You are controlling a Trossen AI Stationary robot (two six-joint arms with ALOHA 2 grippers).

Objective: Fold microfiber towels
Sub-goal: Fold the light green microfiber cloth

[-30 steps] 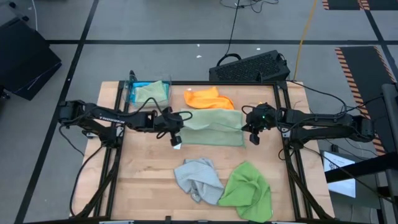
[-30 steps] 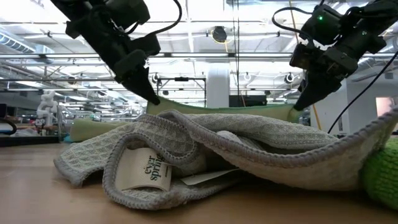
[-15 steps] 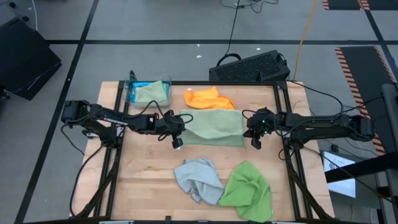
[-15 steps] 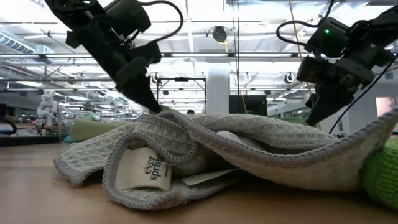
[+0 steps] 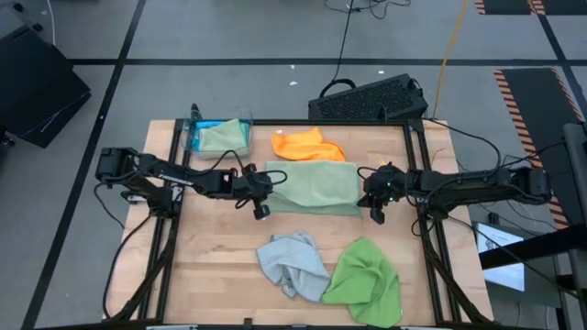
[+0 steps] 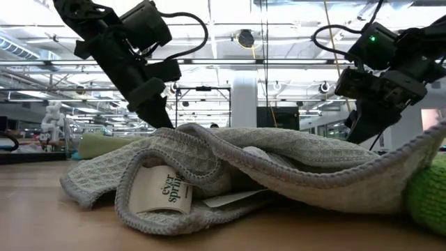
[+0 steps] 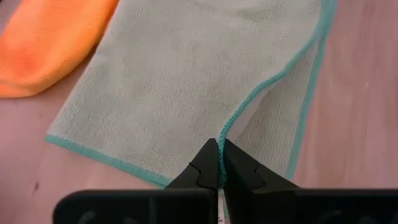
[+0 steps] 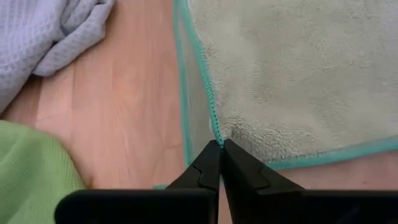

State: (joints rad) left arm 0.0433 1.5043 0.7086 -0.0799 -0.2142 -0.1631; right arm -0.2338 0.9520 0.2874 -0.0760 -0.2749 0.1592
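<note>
Your left gripper point(image 7: 220, 167) and right gripper point(image 8: 220, 163) each have jaws pinching the teal hem of the folded sage green towel point(image 5: 314, 187), mid-surface point(image 5: 220, 266), 1 at each end.

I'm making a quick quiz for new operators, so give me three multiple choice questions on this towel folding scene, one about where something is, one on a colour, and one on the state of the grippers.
1. Where does the orange towel lie?
A. At the table's far edge, beside the sage green towel
B. On top of the grey towel
C. In the bin

2. What colour is the sage green towel's edge stitching?
A. Red
B. Teal
C. Black

3. How do the left gripper and right gripper stand?
A. Both wide open above the table
B. Left open, right shut
C. Both shut on the sage green towel's edge

Answers:
1 A, the high view shows it just beyond the sage green towel.
2 B, both wrist views show a teal border.
3 C, each wrist view shows closed fingers pinching the teal hem.
</note>
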